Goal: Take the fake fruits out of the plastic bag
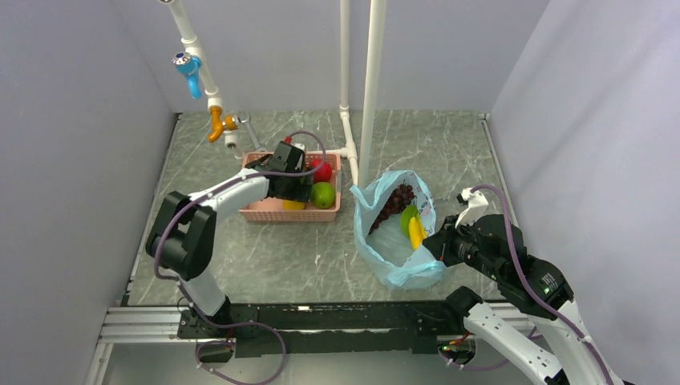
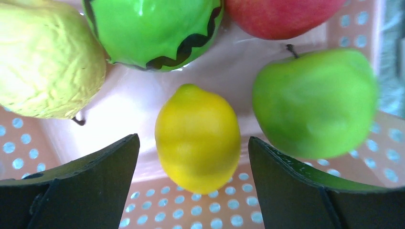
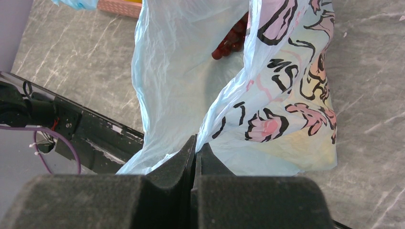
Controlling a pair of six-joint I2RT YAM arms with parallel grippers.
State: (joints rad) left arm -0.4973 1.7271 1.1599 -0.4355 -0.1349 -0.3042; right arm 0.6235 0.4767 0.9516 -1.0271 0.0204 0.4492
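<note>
My left gripper [image 1: 290,181] [image 2: 193,140] hangs open inside the pink basket [image 1: 263,211] [image 2: 200,205]. A yellow lemon-shaped fruit [image 2: 198,136] [image 1: 293,205] lies between its fingers with a gap on each side. Around it sit the yellow pear [image 2: 47,57], striped watermelon [image 2: 153,28], red apple [image 2: 282,14] [image 1: 322,170] and green apple [image 2: 315,100] [image 1: 323,195]. My right gripper [image 1: 437,245] [image 3: 196,143] is shut on the right edge of the plastic bag [image 1: 397,269] [image 3: 176,71]. Dark grapes [image 1: 394,202] [image 3: 231,40], yellow bananas [image 1: 416,233] and a green fruit [image 1: 408,216] lie inside the bag.
White pipes [image 1: 371,88] rise just behind the bag and the basket. A pipe with a blue tap [image 1: 189,68] slants down at the back left. Grey walls close in both sides, and a metal rail [image 1: 321,321] runs along the near edge.
</note>
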